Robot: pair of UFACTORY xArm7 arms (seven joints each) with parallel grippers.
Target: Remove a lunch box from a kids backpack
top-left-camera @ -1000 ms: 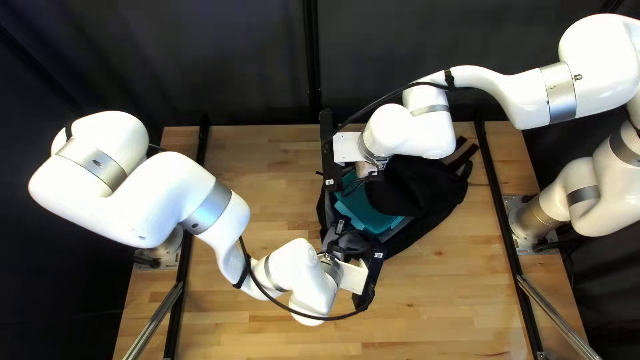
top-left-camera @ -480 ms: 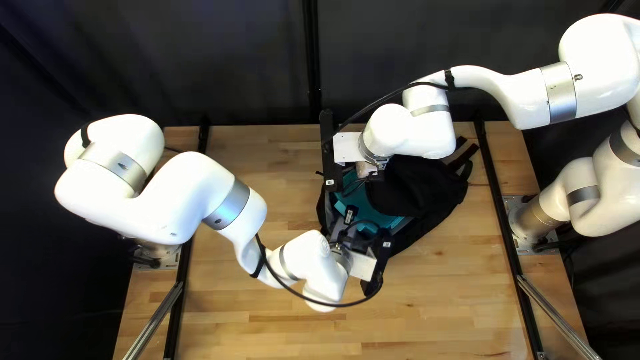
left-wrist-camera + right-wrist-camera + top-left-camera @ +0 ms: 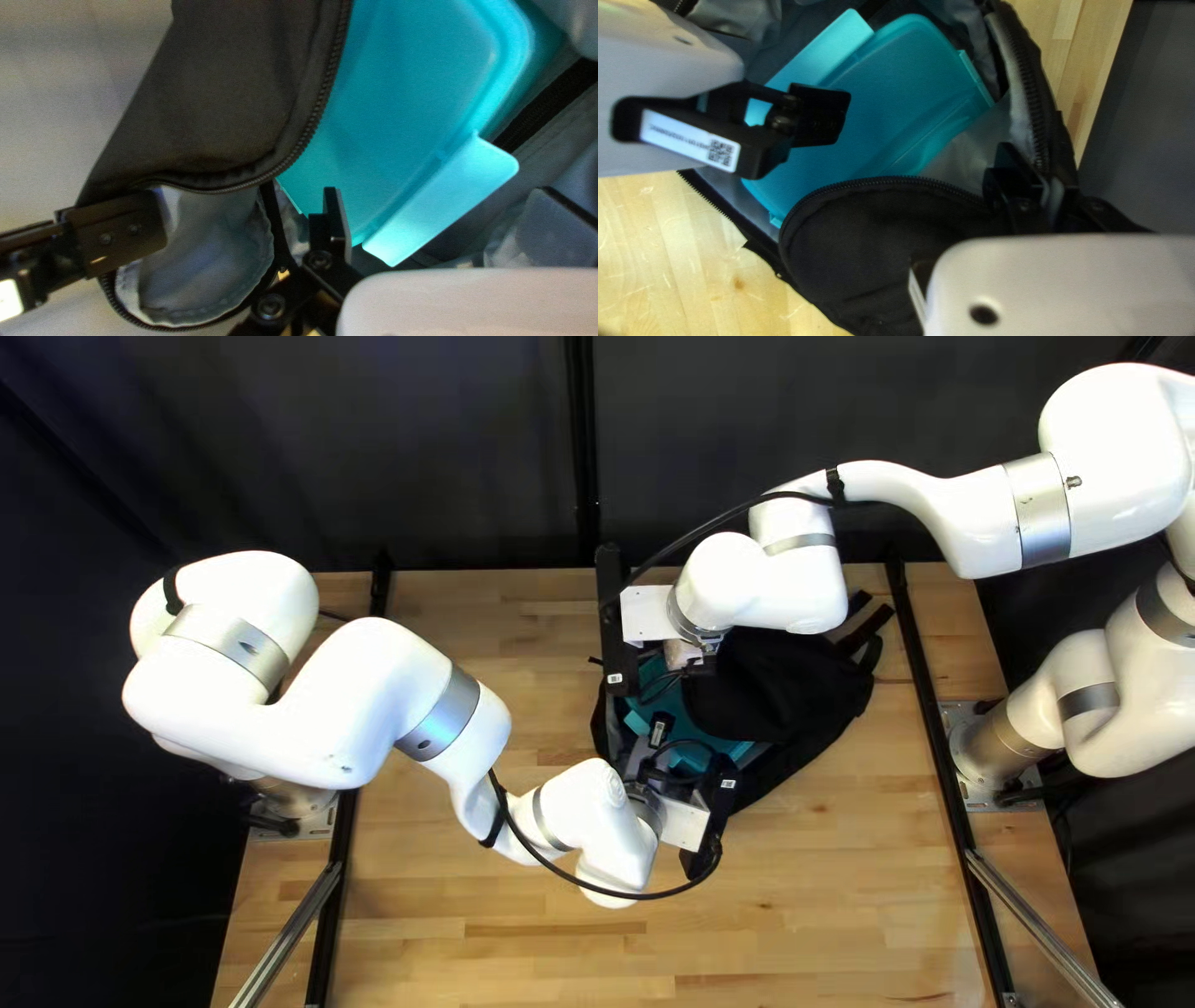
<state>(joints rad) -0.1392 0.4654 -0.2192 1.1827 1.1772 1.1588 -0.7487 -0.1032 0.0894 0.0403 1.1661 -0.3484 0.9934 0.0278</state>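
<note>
In the top left view my left gripper [image 3: 720, 815] is over the near end of the black backpack [image 3: 784, 697], its fingertips hidden. My right gripper [image 3: 615, 635] is at the backpack's far left edge. The teal lunch box [image 3: 672, 706] lies inside the open bag. In the left wrist view my left gripper [image 3: 227, 224] stands partly open above a grey-lined pocket, one finger near the lunch box [image 3: 405, 118] and its raised side latch. In the right wrist view my right gripper [image 3: 1042, 186] is closed on the backpack's grey-lined rim, beside the lunch box [image 3: 890, 106].
A black zippered flap [image 3: 230, 87] partly covers the lunch box. Backpack straps [image 3: 865, 629] lie toward the right arm's base. The wooden table [image 3: 822, 909] has black rails along both sides, and a dark curtain hangs behind it.
My left arm has moved rightward and somewhat toward the far edge, bringing its gripper farther over the backpack. My right arm has stayed almost still, and the bag has not visibly shifted.
</note>
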